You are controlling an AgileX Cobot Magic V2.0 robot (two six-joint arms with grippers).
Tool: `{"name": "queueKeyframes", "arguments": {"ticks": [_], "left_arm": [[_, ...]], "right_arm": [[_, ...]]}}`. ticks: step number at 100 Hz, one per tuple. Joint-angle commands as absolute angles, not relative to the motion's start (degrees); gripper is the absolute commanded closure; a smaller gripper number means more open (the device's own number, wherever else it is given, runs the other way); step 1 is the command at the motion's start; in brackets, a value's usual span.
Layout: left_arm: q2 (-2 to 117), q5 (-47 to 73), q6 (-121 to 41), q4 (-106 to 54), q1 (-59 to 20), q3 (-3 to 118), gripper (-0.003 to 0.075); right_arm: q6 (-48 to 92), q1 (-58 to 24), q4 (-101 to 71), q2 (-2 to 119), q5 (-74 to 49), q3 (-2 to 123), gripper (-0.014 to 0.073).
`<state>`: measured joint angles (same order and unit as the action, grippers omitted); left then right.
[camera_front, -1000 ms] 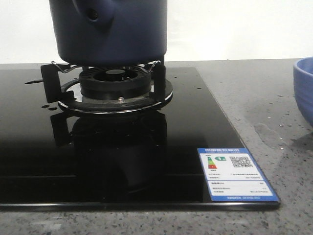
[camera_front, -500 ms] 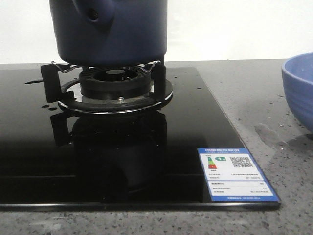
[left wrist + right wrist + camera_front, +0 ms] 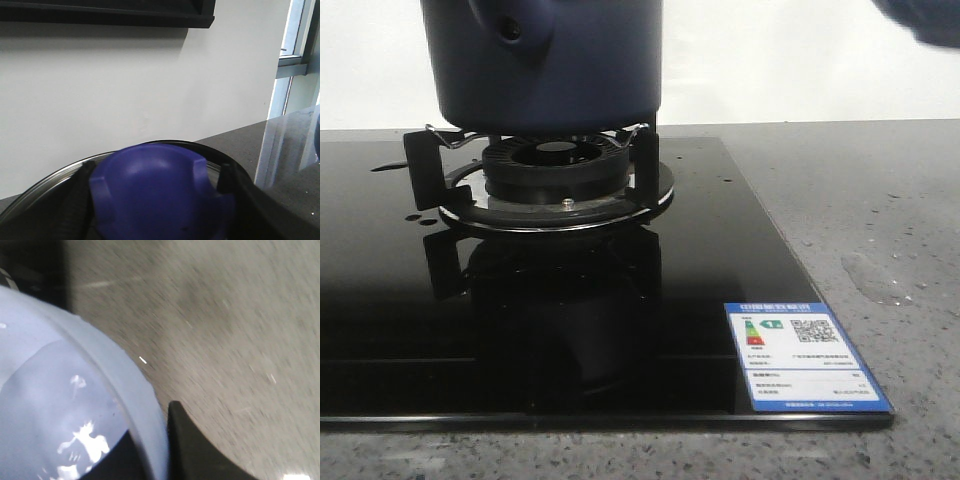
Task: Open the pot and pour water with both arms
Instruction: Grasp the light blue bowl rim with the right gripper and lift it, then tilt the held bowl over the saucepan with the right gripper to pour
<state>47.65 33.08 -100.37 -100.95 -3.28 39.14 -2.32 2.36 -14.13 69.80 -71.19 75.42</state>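
The dark navy pot (image 3: 545, 60) stands on the burner grate in the front view, its handle stub (image 3: 510, 30) facing me; its top is out of frame. My left gripper (image 3: 155, 185) is shut on the blue knob (image 3: 150, 200) of the glass lid (image 3: 45, 186) and holds it up against the white wall. My right gripper (image 3: 157, 440) is shut on the rim of the lighter-blue bowl (image 3: 60, 390), which has water in it. One finger is inside the rim and one outside. The bowl shows blurred in the front view's top right corner (image 3: 930, 18).
The gas burner (image 3: 555, 175) sits on a black glass cooktop (image 3: 520, 330) with an energy label sticker (image 3: 805, 355) at its front right corner. The grey speckled counter (image 3: 850, 190) to the right has a wet patch (image 3: 875, 275). A window (image 3: 295, 75) is beside the wall.
The light-blue bowl shifted left at the right edge of the front view, then rose off the counter to the top right corner. The pot has not moved.
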Motion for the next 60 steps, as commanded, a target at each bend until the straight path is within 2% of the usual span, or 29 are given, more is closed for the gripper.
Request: {"name": "queueKeyframes", "arguments": {"ticks": [1, 36, 60], "left_arm": [[46.8, 35.2, -100.5, -106.5, -3.8, 41.0, 0.0373], [46.8, 35.2, -100.5, -106.5, -3.8, 41.0, 0.0373], [46.8, 35.2, -100.5, -106.5, -3.8, 41.0, 0.0373]], "right_arm": [[-1.7, 0.4, -16.5, 72.0, -69.8, 83.7, 0.0655], [-1.7, -9.3, -17.2, 89.9, -73.6, 112.2, 0.0655], [-1.7, -13.8, -15.6, 99.7, -68.7, 125.4, 0.0655]]}}
